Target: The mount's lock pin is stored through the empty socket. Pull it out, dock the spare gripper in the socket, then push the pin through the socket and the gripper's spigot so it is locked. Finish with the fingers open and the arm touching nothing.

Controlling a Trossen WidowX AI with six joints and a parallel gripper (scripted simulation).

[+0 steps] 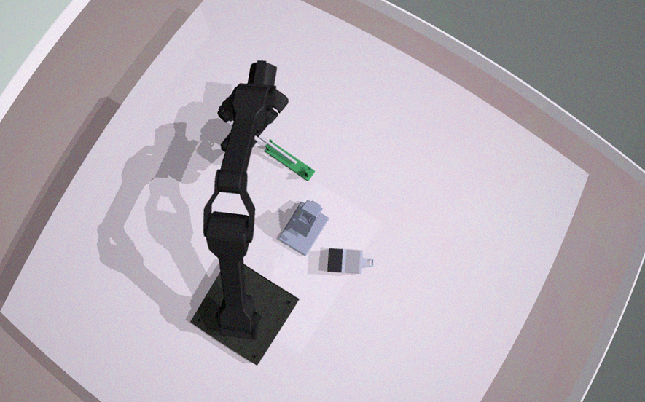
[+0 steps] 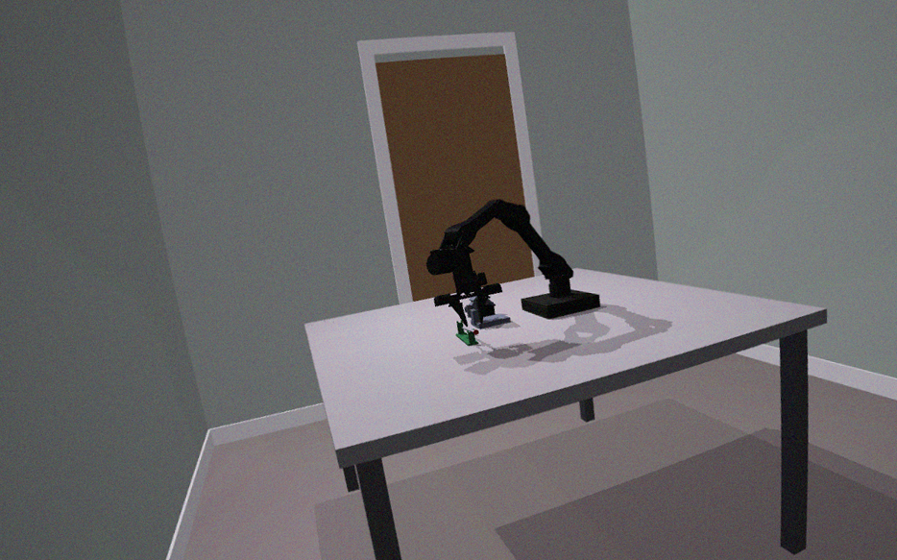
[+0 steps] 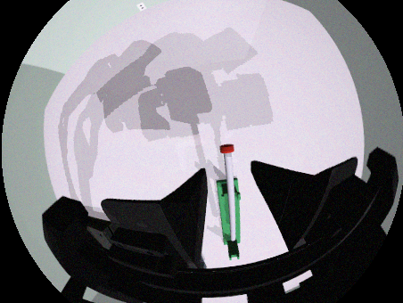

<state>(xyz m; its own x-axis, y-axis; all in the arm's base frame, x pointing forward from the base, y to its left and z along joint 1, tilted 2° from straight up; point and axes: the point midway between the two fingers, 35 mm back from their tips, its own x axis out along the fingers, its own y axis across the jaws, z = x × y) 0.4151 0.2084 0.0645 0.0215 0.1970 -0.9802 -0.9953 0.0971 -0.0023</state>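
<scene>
The lock pin, a white rod with a red head, lies lengthwise in a green cradle. Its head sticks out past one end. My gripper is open above the pin, with a gap on both sides of the rod in the wrist view; the top view hides the fingers under the arm. The grey-blue mount stands on the table with no pin visible in its socket. The spare gripper, black and grey with a small spigot, lies beside the mount.
The arm's dark base stands beside the mount and spare gripper. The mount stands between the green cradle and the spare gripper. The pale table carries everything, with its near edge in front of the cradle in the exterior view.
</scene>
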